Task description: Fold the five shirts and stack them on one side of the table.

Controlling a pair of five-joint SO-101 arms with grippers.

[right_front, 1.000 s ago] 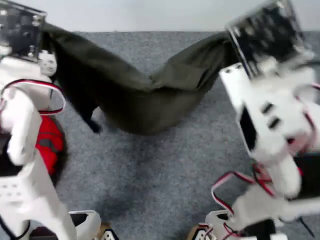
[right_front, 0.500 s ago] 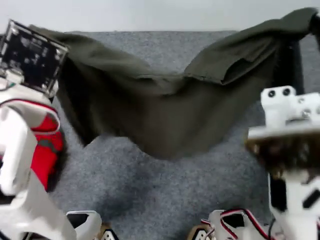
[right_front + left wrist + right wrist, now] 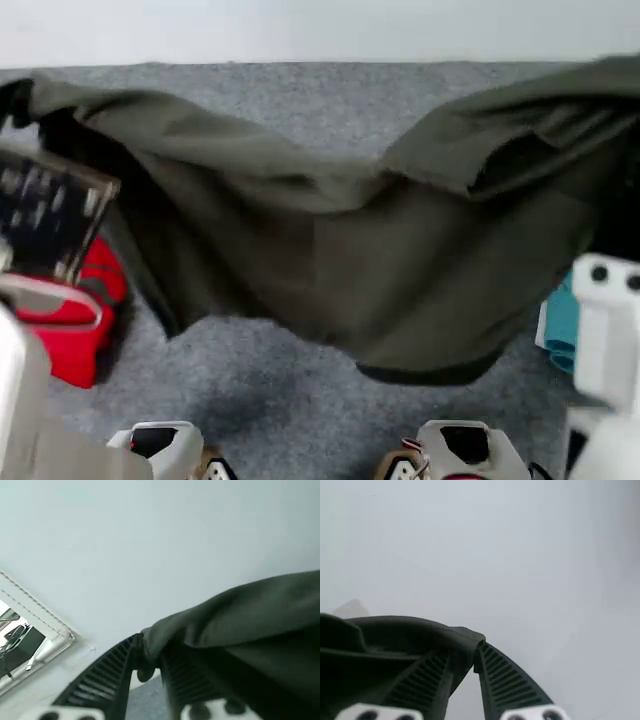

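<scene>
A dark olive shirt (image 3: 380, 260) hangs stretched wide above the grey table, sagging in the middle. My left gripper (image 3: 146, 652) is shut on one corner of the olive shirt (image 3: 235, 615), held high at the left of the high view. My right gripper (image 3: 465, 657) is shut on the other corner of the olive shirt (image 3: 385, 640), high at the right. A red shirt (image 3: 85, 320) lies on the table at the left, partly behind the left arm (image 3: 40, 290). A teal shirt (image 3: 562, 330) lies at the right edge, partly behind the right arm (image 3: 605, 370).
The grey table mat (image 3: 250, 390) is bare in front, below the hanging cloth. Both arm bases (image 3: 460, 450) stand at the near edge. A pale wall runs behind the table's far edge (image 3: 300, 62).
Both grippers have risen and spread apart, pulling the olive shirt wider and higher. The cloth now covers more of the table, and the teal shirt has come into sight.
</scene>
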